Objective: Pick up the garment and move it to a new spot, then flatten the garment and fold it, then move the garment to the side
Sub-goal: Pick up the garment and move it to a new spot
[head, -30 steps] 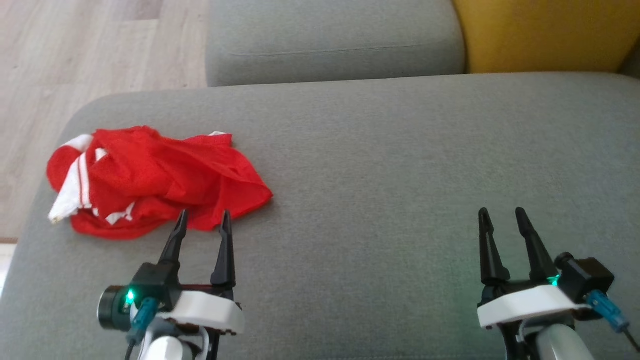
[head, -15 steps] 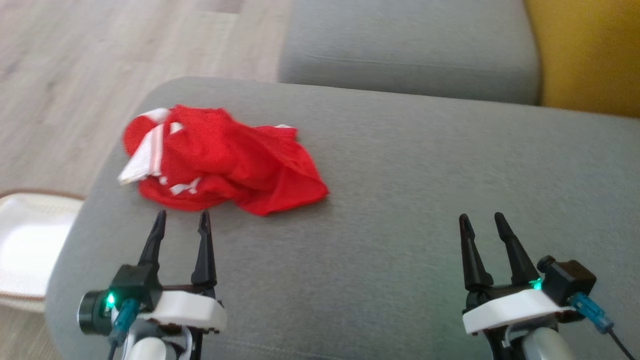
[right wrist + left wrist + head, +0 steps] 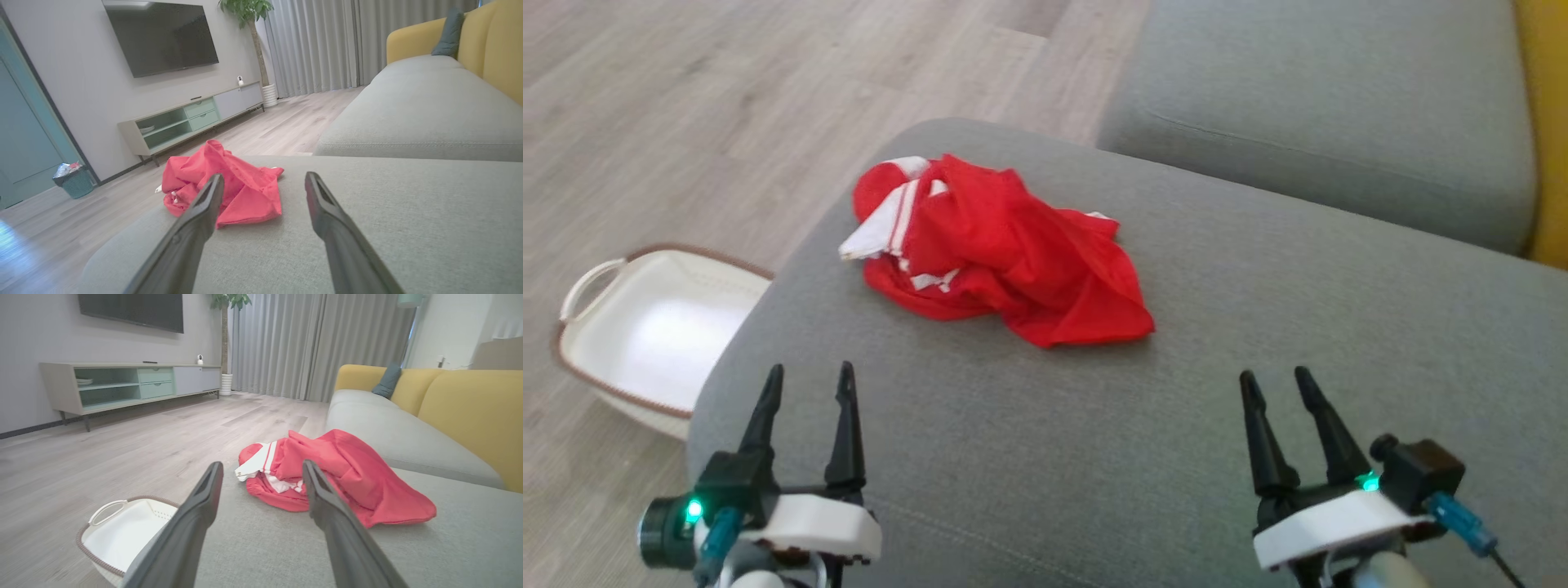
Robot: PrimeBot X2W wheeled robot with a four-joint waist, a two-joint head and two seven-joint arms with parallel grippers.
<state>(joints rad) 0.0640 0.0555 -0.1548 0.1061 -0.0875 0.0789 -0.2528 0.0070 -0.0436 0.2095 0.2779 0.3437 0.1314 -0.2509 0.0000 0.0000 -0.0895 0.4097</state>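
- The garment (image 3: 1001,249), a red top with white trim, lies crumpled in a heap on the grey sofa seat (image 3: 1176,425), near its far left corner and close to the edge.
- The left gripper (image 3: 810,371) has its fingers spread and holds nothing. It hangs low over the seat, short of the heap and pointed toward it. Judgement: staged for the pick.
- The right gripper (image 3: 1272,376) is likewise spread and empty, well apart from the garment over bare cushion. Judgement: kept clear, above the open area likeliest to serve as the new spot.
- Judgement: lifting has not begun, and flattening and folding are outstanding.
- A white basket (image 3: 703,255) stands on the floor beside the seat's left edge. A careless drag could tip the cloth over that edge.
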